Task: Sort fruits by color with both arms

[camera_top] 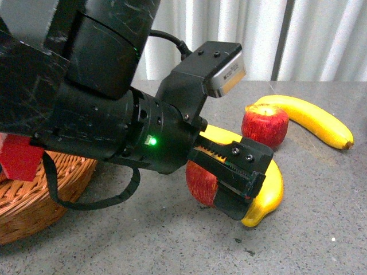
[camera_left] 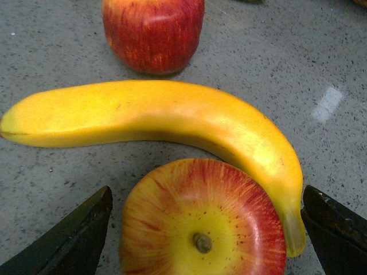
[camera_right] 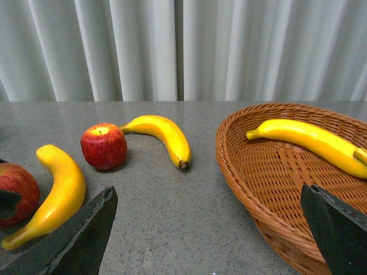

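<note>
Apple at front-view centre is sitting unclamped between spread jaws of our left gripper, beside a banana, and we are holding right gripper spread too.

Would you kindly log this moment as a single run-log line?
left gripper: open, straddling near apple | right gripper: open, empty | basket: banana inside

Left end effector partly hides the near apple.
</note>
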Available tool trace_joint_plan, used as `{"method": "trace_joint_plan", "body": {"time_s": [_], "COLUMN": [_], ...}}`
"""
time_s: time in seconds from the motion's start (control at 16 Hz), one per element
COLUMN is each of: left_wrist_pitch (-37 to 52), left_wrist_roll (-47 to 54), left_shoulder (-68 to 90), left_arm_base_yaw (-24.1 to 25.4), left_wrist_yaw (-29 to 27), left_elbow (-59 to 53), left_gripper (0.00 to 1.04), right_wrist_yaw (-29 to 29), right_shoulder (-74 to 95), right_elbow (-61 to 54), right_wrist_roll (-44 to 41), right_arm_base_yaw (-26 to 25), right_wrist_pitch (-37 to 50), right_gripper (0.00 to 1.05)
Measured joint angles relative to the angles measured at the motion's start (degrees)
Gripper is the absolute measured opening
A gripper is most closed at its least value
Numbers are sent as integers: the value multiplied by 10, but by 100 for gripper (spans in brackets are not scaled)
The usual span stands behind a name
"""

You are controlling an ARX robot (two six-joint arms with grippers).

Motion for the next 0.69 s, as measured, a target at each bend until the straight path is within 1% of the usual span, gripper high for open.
{"method": "trace_joint_plan", "body": {"time_s": [0.31, 0.44, 0.5, 0.56, 0.69], "left_wrist_pitch": [-2, -7, -7, -7, -7], "left_wrist_roll": [3, 5, 5, 6, 15], "left_shoulder": [43, 44, 43, 41, 25], "left_arm_base_yaw": [-11, -11, -11, -11, -7], "left_wrist_yaw": [-18, -27, -31, -39, -54], "left_elbow": [19, 20, 20, 20, 19], "left_gripper": [98, 79, 73, 71, 70], "right_wrist_yaw": [0, 0, 0, 0, 0], "right_shoulder": [0, 0, 0, 0, 0], "right_elbow": [0, 0, 0, 0, 0], "right_wrist_roll": [0, 0, 0, 0, 0], "right_arm_base_yaw": [0, 0, 0, 0, 0], "right_wrist_pitch": [0, 0, 0, 0, 0], "right_gripper": [98, 98, 98, 98, 98]}}
